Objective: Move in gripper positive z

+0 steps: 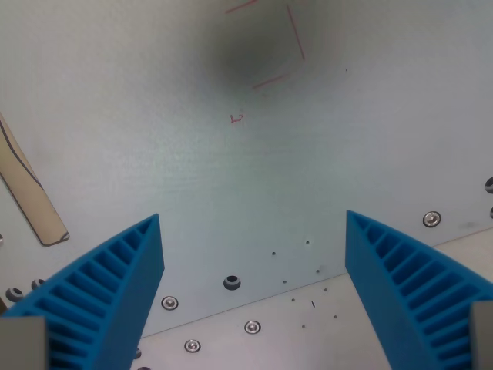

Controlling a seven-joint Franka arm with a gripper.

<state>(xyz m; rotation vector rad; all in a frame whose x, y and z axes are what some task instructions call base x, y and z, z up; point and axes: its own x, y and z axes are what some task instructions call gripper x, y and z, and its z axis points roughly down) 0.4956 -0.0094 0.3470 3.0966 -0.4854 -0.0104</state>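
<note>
My gripper (pixel 253 240) is open and empty, its two blue ribbed fingers (pixel 115 289) standing wide apart at the bottom of the wrist view. Below it lies a pale grey metal plate (pixel 231 177). A red outlined square (pixel 273 42) is drawn on the plate at the top centre, with a small red mark (pixel 237 118) just below it. A dark shadow falls over the square. Nothing is between the fingers.
A beige strip with a dark line (pixel 27 193) lies at the wrist view's left edge. Several screws (pixel 169 303) and small holes (pixel 232 282) run along the plate's lower edge, with another screw (pixel 432 219) at the right.
</note>
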